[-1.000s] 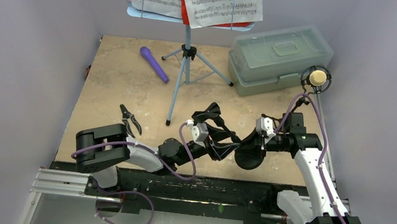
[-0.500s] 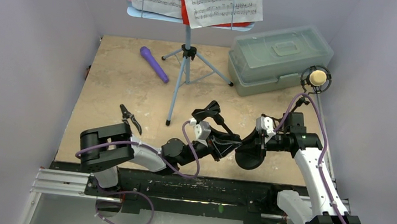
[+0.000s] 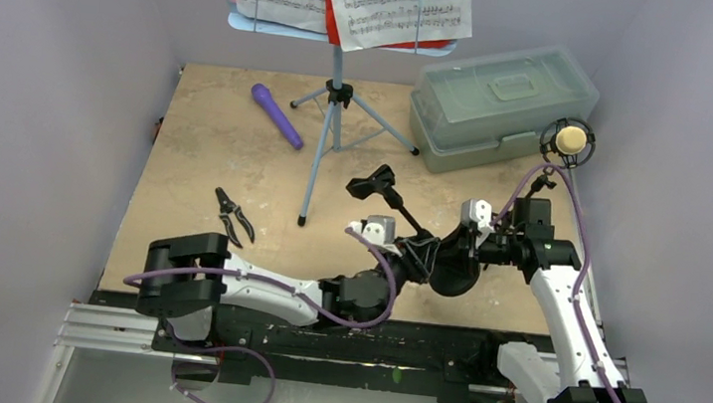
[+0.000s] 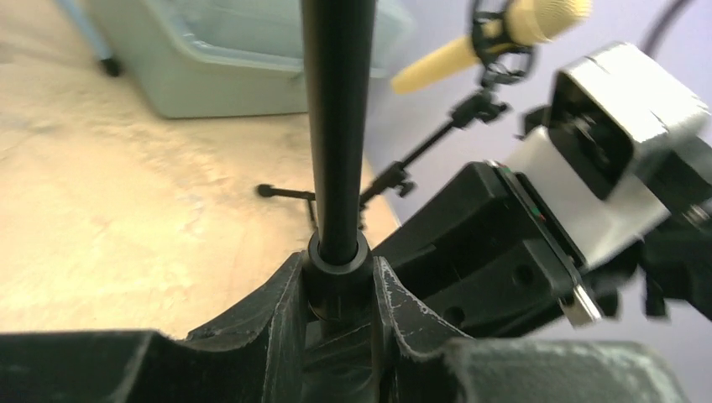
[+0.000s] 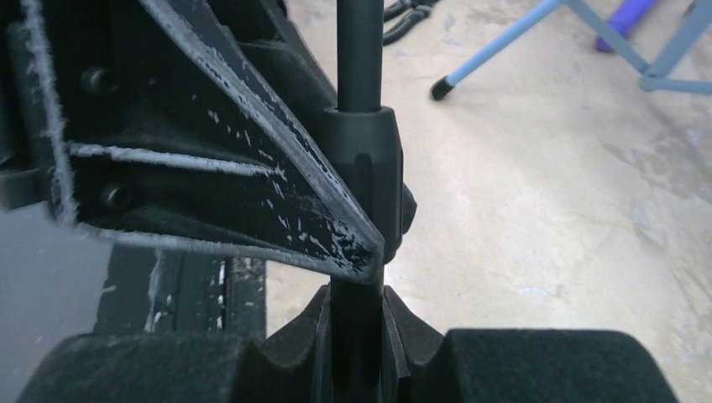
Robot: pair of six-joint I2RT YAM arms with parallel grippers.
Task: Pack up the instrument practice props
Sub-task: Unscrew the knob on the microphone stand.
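Observation:
A black round-base mic holder [image 3: 453, 270] is lifted between both arms, its pole slanting up-left to the clip [image 3: 375, 181]. My left gripper [image 4: 337, 273] is shut on the collar of the pole [image 4: 336, 126] close to the base. My right gripper [image 5: 357, 317] is shut on the same pole just beside it, with a left finger [image 5: 252, 109] crossing in front. A purple microphone [image 3: 277, 115] lies at the back left. The pale-blue music rack [image 3: 324, 138] stands behind with sheet-music pages [image 3: 394, 0] on it. A tan microphone [image 3: 570, 140] sits in the tripod ring holder [image 4: 395, 172] at the right.
A translucent grey-green lidded box [image 3: 503, 102] stands closed at the back right. A pair of black-handled pliers lies on the table to the left of the arms. The rack's legs [image 5: 504, 46] spread over the middle of the table. Walls close in on both sides.
My left arm has stretched to the right and its jaws have closed on the pole near the base. The holder's clip end has swung up and away.

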